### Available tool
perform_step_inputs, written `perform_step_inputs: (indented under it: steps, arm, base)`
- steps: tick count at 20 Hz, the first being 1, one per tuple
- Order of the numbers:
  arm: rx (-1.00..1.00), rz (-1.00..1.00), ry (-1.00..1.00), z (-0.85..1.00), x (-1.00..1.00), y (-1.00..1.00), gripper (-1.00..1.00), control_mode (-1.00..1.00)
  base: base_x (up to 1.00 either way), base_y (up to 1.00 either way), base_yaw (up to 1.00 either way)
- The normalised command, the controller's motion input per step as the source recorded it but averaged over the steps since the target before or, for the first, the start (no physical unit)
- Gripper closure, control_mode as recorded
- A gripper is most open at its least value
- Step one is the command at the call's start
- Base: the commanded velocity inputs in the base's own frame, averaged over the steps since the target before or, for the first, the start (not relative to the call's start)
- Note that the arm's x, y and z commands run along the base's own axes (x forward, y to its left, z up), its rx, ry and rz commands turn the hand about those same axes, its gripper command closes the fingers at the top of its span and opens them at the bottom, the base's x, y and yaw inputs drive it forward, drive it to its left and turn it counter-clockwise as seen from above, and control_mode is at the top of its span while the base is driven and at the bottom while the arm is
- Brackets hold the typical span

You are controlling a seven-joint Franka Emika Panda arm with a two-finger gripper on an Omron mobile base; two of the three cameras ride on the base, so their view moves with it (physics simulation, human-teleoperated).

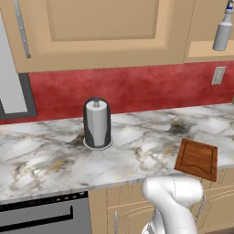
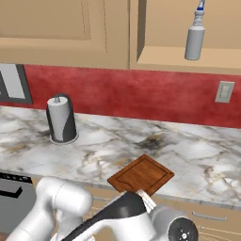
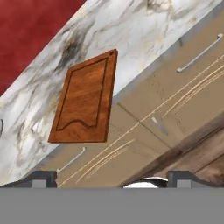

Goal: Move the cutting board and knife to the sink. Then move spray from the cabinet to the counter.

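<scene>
Counter (image 1: 137,137): long marble run under the tan wall cabinet (image 1: 105,27), red backsplash between them. I read the job as barely begun; no sink or knife shows from where I sit.

Cutting board (image 2: 141,175): lies flat at the counter's front edge, one corner overhanging the lip above the drawer fronts. In the hand view the board (image 3: 87,98) sits ahead of and above the fingertips, left of centre, well apart from them. Its long axis runs roughly away from the hand, tilted slightly away from the backsplash side. That is the relation I have to work with: approach from the overhanging front edge, jaws across the thickness.

Gripper (image 3: 111,177): only the two dark tips show at the bottom of the hand view, spread wide, nothing between them. Released.

Paper towel holder (image 1: 97,123): upright, well to the board's left, out of the path.

Spray (image 2: 194,40): stands on the cabinet ledge, upper right, for later.
</scene>
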Motion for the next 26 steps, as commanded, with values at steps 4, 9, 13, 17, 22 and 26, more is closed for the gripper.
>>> perform_step_inputs:
  steps: [4,9,13,17,22,26]
  arm:
    - [0.37,0.01,-0.37,-0.14,-0.07,-0.32,-1.0,-1.0]
    - [0.03,0.05,-0.09,-0.03,0.29,-0.02,-1.0,-1.0]
    - [0.0,0.08,-0.01,-0.16,0.46,0.0,-1.0,-1.0]
    - [0.02,0.14,0.0,-0.39,0.34,0.0,-1.0,-1.0]
    - [0.02,0.15,0.01,-0.57,0.41,0.0,-1.0,-1.0]
    - [0.0,0.14,0.0,-0.57,0.54,0.08,-1.0,-1.0]
  base:
    - [0.0,0.0,0.0]
    - [0.0,0.0,0.0]
    - [0.0,0.0,0.0]
    - [0.0,0.0,0.0]
    - [0.0,0.0,0.0]
    - [0.0,0.0,0.0]
